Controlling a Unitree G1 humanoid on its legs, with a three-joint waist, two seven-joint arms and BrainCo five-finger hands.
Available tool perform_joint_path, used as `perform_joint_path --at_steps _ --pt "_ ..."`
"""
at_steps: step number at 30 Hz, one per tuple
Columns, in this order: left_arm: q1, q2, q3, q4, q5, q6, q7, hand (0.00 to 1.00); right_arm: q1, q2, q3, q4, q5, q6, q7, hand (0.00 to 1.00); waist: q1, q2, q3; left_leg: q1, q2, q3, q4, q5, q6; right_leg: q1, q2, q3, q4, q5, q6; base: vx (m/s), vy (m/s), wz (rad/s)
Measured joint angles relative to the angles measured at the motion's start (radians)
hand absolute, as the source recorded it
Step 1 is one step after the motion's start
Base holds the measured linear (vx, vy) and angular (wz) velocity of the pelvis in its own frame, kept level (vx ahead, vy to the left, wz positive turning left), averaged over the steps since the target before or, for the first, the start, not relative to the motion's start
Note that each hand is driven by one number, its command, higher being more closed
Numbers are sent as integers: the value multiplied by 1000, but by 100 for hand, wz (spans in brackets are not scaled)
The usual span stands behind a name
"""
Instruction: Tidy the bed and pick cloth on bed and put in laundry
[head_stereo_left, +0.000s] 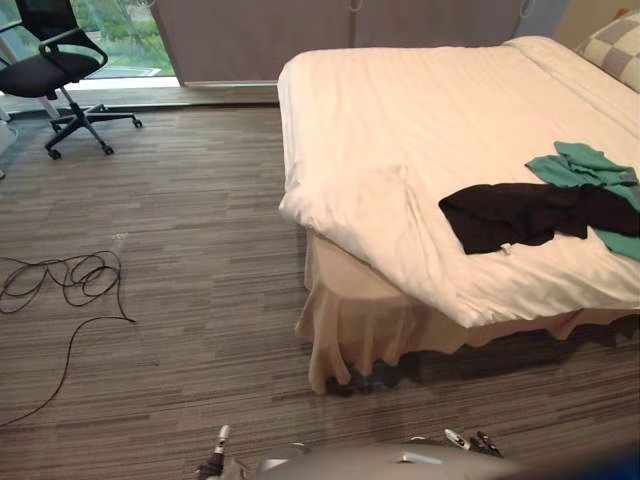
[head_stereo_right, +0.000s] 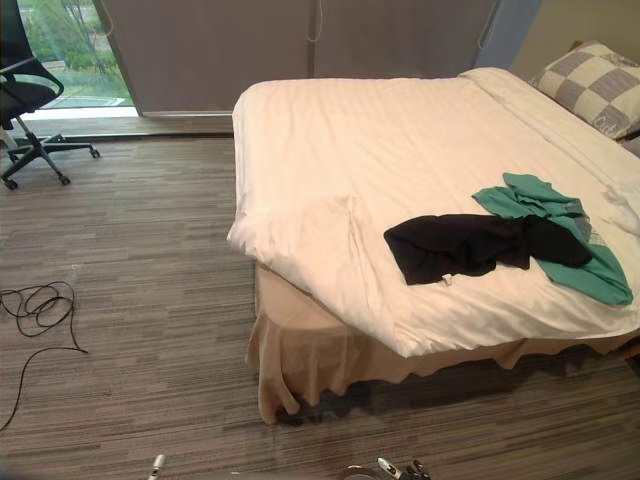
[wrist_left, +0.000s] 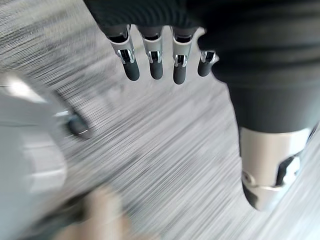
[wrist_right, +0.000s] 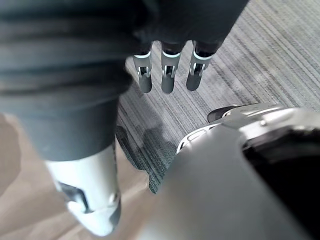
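1. Starting at the left hand (wrist_left: 156, 62): hanging over the striped carpet (wrist_left: 165, 150), fingers straight and relaxed, nothing held.
2. Across to the right hand (wrist_right: 169, 75): same picture, dangling above the carpet with straight fingers, empty too.
3. Out past both hands to the bed (head_stereo_right: 400, 140): well apart from them, across a stretch of floor. White cover spread mostly flat, but with a rumpled corner (head_stereo_right: 300, 225) bunched up above the beige skirt (head_stereo_right: 300, 370).
4. On to the prize: black cloth (head_stereo_right: 460, 245) lying crumpled on the cover near the bed's closer edge. Overlaps a green cloth (head_stereo_right: 565, 235) on the side toward the chequered pillow (head_stereo_right: 592, 85).
5. Farther off: office chair (head_stereo_left: 55, 60) by the window, well clear of everything.
6. Reading the step: the approach, by the look of it. Nothing grasped, nothing smoothed, both cloths yet to be lifted.
7. Calling the next move:
   - Walk in along the bed's side until the cloths come within reach.
   - Lean over and reach for the near corner of the white cover first, with the left hand.
   - Lift the black cloth cleanly afterwards, without pinching the white cover underneath or dragging the green cloth half off the edge.
   - Flatten that bunched corner before lifting the cloths.
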Motion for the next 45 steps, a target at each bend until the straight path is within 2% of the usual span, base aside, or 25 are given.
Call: perform_joint_path --at_steps 2,3,5,7,9,11,13,15,18,21,23,25,28,30,31,33,36,37,39,40,41,43,45 --pt "-21 47 37 -93 14 -11 57 0 23 -1 -11 -19 0 5 12 0 4 14 -8 11 9 17 -20 6 -5 -4 7 6 -4 1 -5 -67 -41 -19" --pt "-51 104 83 -172 74 -11 99 0 40 -2 -11 -32 0 5 23 0 8 25 -15 9 20 30 -26 1 -15 -7 20 16 -14 3 -9 -32 -78 -33" --pt "-118 223 134 -258 165 -10 130 0 68 -4 -11 -54 0 3 34 0 9 37 -22 6 37 61 -30 -3 -19 -11 37 25 -25 10 -26 -9 -90 -28" --pt "-258 394 207 -320 295 2 113 0 102 -1 -19 -54 22 -13 40 0 -9 45 -37 -8 69 146 -18 -4 -31 -19 51 29 -38 12 -29 36 -80 -4" --pt "-379 496 222 -322 389 2 63 0 129 -2 -38 -53 35 -23 41 0 -11 52 -50 -9 76 171 -13 -6 -42 -31 59 53 -32 19 -33 89 -24 -21" --pt "-472 571 189 -323 478 -2 22 0 154 1 -58 -51 39 -28 44 0 -13 68 -70 -10 78 187 -8 -1 -50 -40 64 70 -30 21 -35 133 11 -22" --pt "-539 640 122 -322 567 -22 -21 0 163 9 -77 -50 40 -30 52 0 -31 61 -81 -11 76 195 1 -2 -51 -42 69 83 -27 21 -35 126 3 -9" --pt "-601 708 36 -332 676 -122 -105 0 175 23 -98 -50 42 -41 62 0 -39 63 -82 -6 71 220 4 -4 -54 -50 73 117 -26 20 -36 111 23 -25" --pt "-651 749 -94 -379 788 -204 -151 0 185 40 -150 -50 42 -41 69 0 -41 69 -82 12 69 244 5 -5 -56 -47 76 140 -27 20 -36 90 12 -29" --pt "-692 748 -224 -453 869 -209 -169 0 184 47 -176 -47 41 -40 73 0 -58 74 -79 25 70 260 5 -10 -62 -49 80 168 -27 20 -37 68 19 -20" --pt "-715 746 -302 -468 926 -167 -175 0 183 47 -206 -39 41 -38 84 0 -68 78 -77 33 69 273 5 -11 -63 -49 82 187 -27 21 -38 16 4 -31" --pt "-752 746 -394 -465 997 -91 -184 0 183 46 -236 -33 41 -27 93 0 -95 80 -73 45 69 294 4 -11 -63 -50 86 199 -31 27 -46 6 -2 -28" --pt "-792 742 -488 -463 1047 -9 -214 0 183 38 -250 -29 40 -11 108 0 -122 80 -65 44 66 305 3 -11 -63 -62 88 224 -35 31 -46 -35 -8 -32" --pt "-819 723 -535 -460 1099 36 -222 0 183 32 -250 -29 40 -3 110 0 -126 89 -48 44 66 326 2 -11 -63 -77 90 242 -38 45 -48 -51 -3 -33" --pt "-836 706 -571 -453 1148 69 -224 0 183 26 -250 -29 40 4 111 0 -139 95 -31 33 64 328 2 -12 -62 -87 93 247 -49 55 -43 -107 -4 -13" --pt "-841 701 -613 -440 1185 107 -242 0 177 11 -250 -27 40 15 115 0 -161 108 -22 3 64 328 2 -25 -55 -122 98 267 -51 58 -38 -97 -1 -17" --pt "-844 664 -644 -412 1189 186 -243 0 163 -11 -249 -34 41 18 127 0 -171 120 15 -28 63 348 7 -31 -51 -176 104 303 -37 75 -34 -81 -3 -30" --pt "-845 656 -646 -407 1189 200 -243 0 161 -14 -248 -35 41 18 129 0 -173 120 24 -33 62 352 9 -31 -50 -187 105 311 -28 75 -34 -136 -7 -28" --pt "-844 621 -645 -381 1188 259 -238 0 144 -33 -232 -50 42 16 132 0 -182 129 52 -75 61 378 29 -34 -42 -257 102 341 28 66 -31 -178 -9 -30" --pt "-844 619 -645 -382 1188 269 -234 0 133 -39 -219 -60 42 14 134 0 -183 129 65 -91 59 382 39 -36 -38 -284 98 351 53 59 -31 -224 -3 -25" --pt "-846 601 -643 -382 1178 299 -203 0 104 -52 -190 -87 46 5 139 0 -195 134 87 -143 44 397 56 -34 -28 -367 83 360 120 41 -25 -220 3 -12" --pt "-851 577 -642 -382 1164 335 -164 0 69 -64 -163 -110 83 -8 149 0 -201 135 115 -184 29 409 63 -28 -19 -440 71 383 175 31 -24 -177 -6 -11" --pt "-859 541 -634 -383 1131 379 -120 0 22 -65 -139 -157 113 -39 159 0 -202 123 165 -236 28 434 94 -27 -17 -510 60 393 225 26 -27 -134 -54 -14"
